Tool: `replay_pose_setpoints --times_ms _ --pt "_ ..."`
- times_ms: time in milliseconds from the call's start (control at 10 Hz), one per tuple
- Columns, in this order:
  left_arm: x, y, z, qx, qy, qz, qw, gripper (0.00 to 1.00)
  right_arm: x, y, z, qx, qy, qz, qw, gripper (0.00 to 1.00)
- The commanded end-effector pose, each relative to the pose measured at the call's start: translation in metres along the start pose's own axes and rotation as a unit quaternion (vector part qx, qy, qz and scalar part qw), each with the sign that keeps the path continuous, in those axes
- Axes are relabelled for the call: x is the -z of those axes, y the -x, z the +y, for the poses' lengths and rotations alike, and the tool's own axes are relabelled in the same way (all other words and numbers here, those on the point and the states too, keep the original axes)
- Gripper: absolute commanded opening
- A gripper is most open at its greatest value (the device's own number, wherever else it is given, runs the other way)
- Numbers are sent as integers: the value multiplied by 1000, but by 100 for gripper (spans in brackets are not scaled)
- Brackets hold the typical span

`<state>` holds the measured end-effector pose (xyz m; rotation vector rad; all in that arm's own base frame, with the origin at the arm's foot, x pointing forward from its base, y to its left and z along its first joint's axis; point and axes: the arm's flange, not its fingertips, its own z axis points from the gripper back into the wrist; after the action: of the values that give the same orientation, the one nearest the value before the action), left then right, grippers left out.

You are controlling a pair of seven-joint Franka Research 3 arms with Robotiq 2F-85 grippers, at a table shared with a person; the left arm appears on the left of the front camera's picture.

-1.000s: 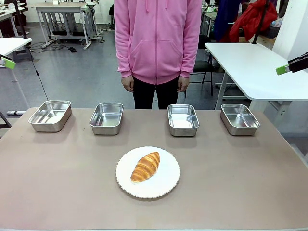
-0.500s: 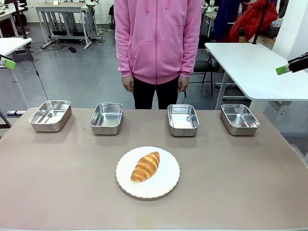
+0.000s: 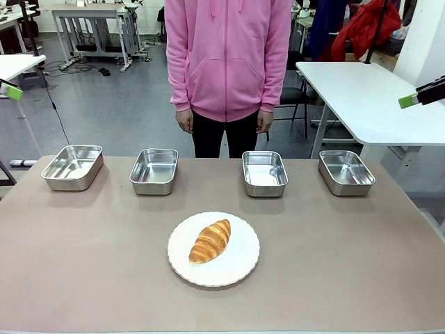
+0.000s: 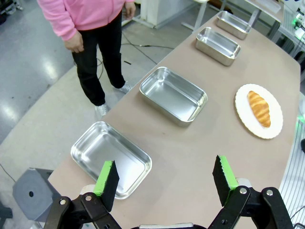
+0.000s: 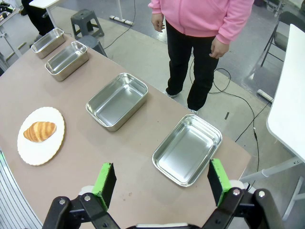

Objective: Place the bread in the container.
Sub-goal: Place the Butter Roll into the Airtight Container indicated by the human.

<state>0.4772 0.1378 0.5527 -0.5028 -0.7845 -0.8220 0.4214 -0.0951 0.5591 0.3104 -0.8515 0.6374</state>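
Note:
The bread (image 3: 210, 241), a golden-brown croissant, lies on a round white plate (image 3: 238, 266) at the table's middle front. Several alike shiny steel containers stand in a row behind it, all empty: far left (image 3: 72, 167), mid left (image 3: 154, 170), mid right (image 3: 264, 173), far right (image 3: 345, 172). My left gripper (image 4: 165, 179) hovers open, high above the leftmost container (image 4: 112, 157), with the bread (image 4: 259, 109) far off. My right gripper (image 5: 161, 182) hangs open, high above the rightmost container (image 5: 187, 149); the bread (image 5: 39, 131) sits far to its left. Nothing is held.
A person in a pink hoodie (image 3: 228, 56) stands at the table's far side, hands down by the hips. A white side table (image 3: 361, 94) stands beyond the right corner. A grey stool (image 4: 31, 193) sits off the table's left end.

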Motion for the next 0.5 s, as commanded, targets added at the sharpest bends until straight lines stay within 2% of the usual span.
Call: replay_pose_setpoints --times_ms 0,400 --pt "-1 -1 -1 3 2 -1 1000 100 1 0 -1 1 -5 -9 1000 100" --pt "-1 -1 -1 3 2 -1 1000 100 1 0 -1 1 -5 -9 1000 100"
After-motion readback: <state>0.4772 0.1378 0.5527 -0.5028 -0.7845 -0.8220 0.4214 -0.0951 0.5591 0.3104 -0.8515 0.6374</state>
